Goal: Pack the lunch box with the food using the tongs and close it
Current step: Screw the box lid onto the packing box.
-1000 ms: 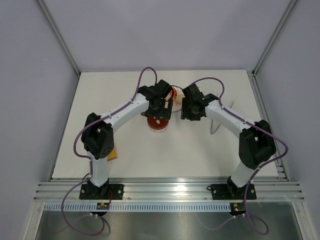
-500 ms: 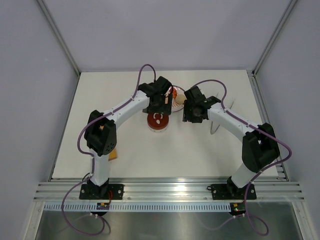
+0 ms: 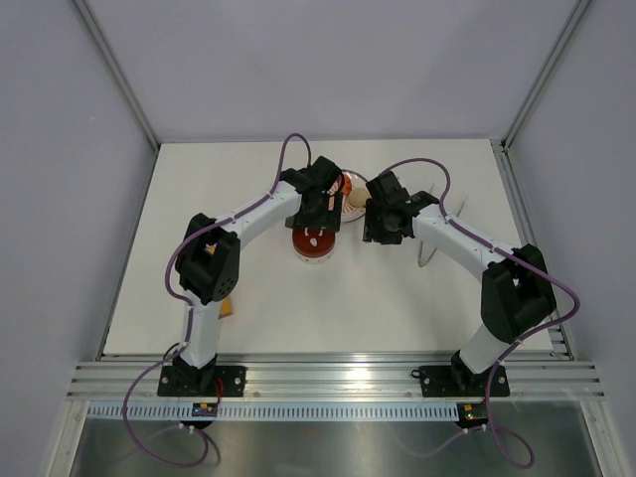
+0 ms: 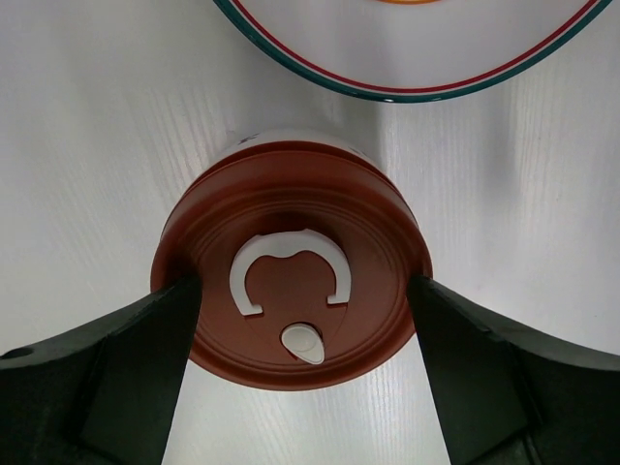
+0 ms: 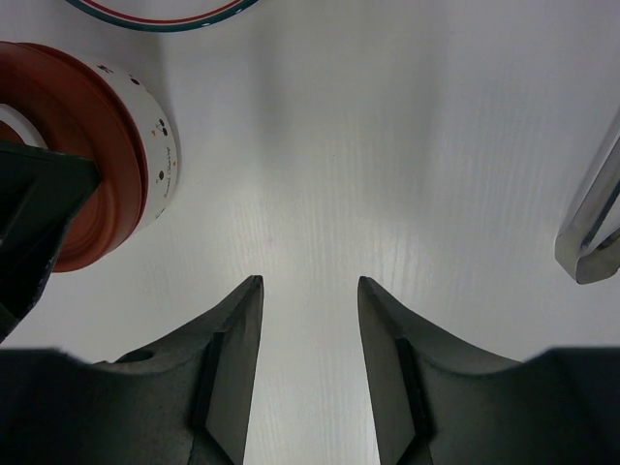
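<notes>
Lunch box: a small round tin with a pale side wall that carries tiny dark printed marks. It stands upright on the white worktop.
Lid: dark red and round, with raised concentric rings, a white curled C-shaped mark and a small white oval tab just beside that mark. It sits on the tin and covers the whole mouth.
Place: about the middle of the worktop, just on the near side of the plate and not touching it.
Plate: white, with a thin red line and a green edge around its rim.
Left hand: it is over the tin with one dark finger on each side of the lid, but they are wide open, so it does not grip the lid.
Right hand: it is just right of the tin, with the fingers apart and only bare worktop between them.
Tongs: silvery metal, lying on the worktop to the right of the right hand, untouched.
</notes>
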